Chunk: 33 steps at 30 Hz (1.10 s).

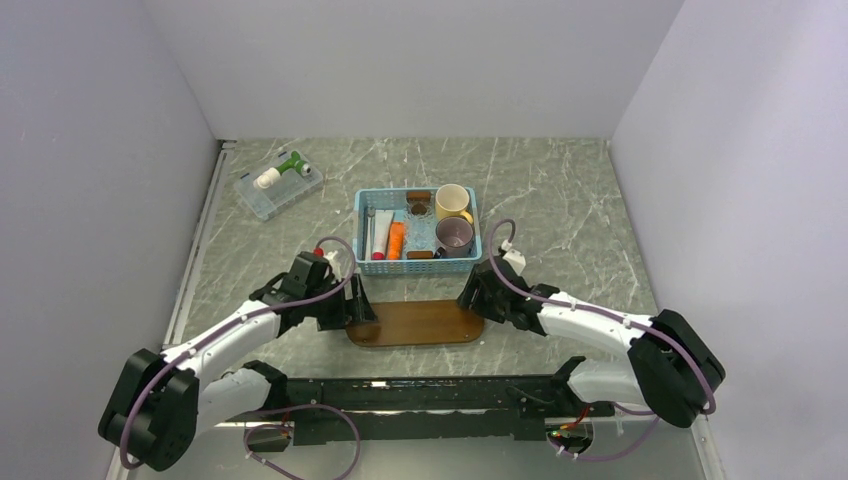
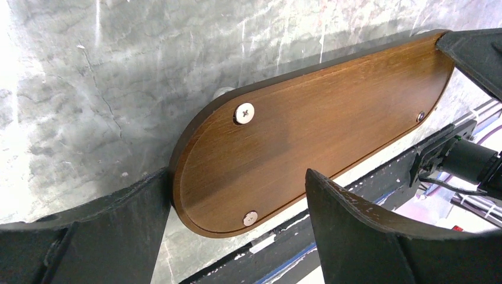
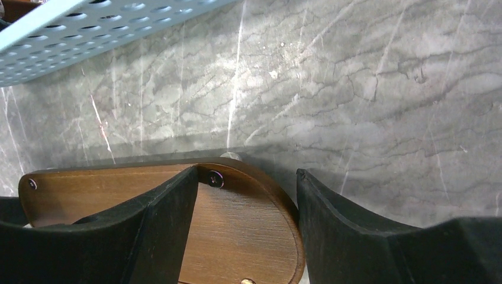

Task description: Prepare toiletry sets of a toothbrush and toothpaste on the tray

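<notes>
Three plain pale walls (image 1: 420, 60) close me in, and my bench (image 1: 560, 180) is grey veined stone under soft, even light.

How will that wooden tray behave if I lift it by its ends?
Probably stiff: the tray looks like one solid wooden board. Its glossy finish may slip in a grip. Flat and low, it should slide, not tip.

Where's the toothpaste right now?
In the top view, the toothpaste lies in the blue basket, left of centre, beside a white item and left of the purple mug, just beyond the tray.
</notes>
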Tool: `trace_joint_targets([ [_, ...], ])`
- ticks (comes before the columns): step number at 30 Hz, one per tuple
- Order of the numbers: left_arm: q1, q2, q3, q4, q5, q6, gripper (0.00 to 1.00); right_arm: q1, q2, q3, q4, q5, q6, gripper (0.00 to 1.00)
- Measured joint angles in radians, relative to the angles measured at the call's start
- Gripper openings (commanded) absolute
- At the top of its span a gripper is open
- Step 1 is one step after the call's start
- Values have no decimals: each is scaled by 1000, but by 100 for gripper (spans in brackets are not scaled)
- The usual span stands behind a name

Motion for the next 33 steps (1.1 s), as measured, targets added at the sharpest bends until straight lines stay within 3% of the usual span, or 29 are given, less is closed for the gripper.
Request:
trace_joint_targets([
  [20, -17, 26, 16, -18, -47, 18, 93, 8, -43, 6, -88, 65, -5, 71],
  [33, -17, -42, 182, -224, -190, 64, 99, 8, -73, 246, -280, 183, -154, 74],
])
